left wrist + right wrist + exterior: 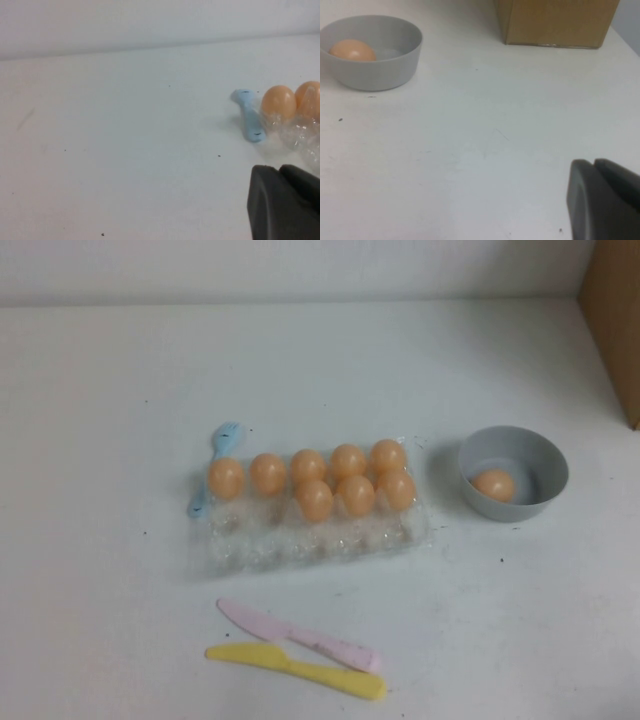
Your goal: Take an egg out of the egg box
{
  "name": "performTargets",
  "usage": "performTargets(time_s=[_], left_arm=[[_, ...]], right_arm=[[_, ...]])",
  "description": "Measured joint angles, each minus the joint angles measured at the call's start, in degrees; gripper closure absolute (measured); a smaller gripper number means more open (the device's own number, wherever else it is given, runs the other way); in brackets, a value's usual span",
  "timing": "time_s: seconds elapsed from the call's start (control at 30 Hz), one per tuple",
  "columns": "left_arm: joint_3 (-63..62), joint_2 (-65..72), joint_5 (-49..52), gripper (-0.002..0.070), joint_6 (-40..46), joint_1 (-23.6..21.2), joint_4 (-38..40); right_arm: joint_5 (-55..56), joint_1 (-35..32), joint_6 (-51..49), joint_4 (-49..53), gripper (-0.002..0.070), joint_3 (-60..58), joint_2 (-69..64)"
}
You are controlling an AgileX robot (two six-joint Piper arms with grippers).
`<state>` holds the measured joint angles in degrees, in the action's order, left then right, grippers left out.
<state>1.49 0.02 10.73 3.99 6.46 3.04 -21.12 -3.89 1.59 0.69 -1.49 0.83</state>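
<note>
dark left gripper (285,200) and right gripper (605,197) hang above bare table (100,620), jaws together, holding nothing.

White table (320,370) fills the field, its surface matte with scattered dark specks and evenly lit under soft, diffuse light. A pale wall (290,270) borders its far edge. A brown cardboard box (612,325) stands at the far right corner.

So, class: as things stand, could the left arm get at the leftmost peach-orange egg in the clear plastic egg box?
Probably yes: that egg sits uncovered at the egg box's left end, the blue spoon and another egg beside it. The left gripper is low nearby; the right gripper is near the bowl.
</note>
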Motion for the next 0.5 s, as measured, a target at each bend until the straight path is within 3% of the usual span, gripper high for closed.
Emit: performTargets(time_s=[0.27,0.5], left_arm=[[0.00,-0.58,0.96,0.0678,0.00,-2.31,-0.96],[0.00,-0.58,9.94,0.0678,0.00,-2.58,-0.96]], right_arm=[[0.00,0.00,0.00,0.00,0.0694,0.00,0.00],[0.00,0.00,0.00,0.00,0.0694,0.00,0.00]])
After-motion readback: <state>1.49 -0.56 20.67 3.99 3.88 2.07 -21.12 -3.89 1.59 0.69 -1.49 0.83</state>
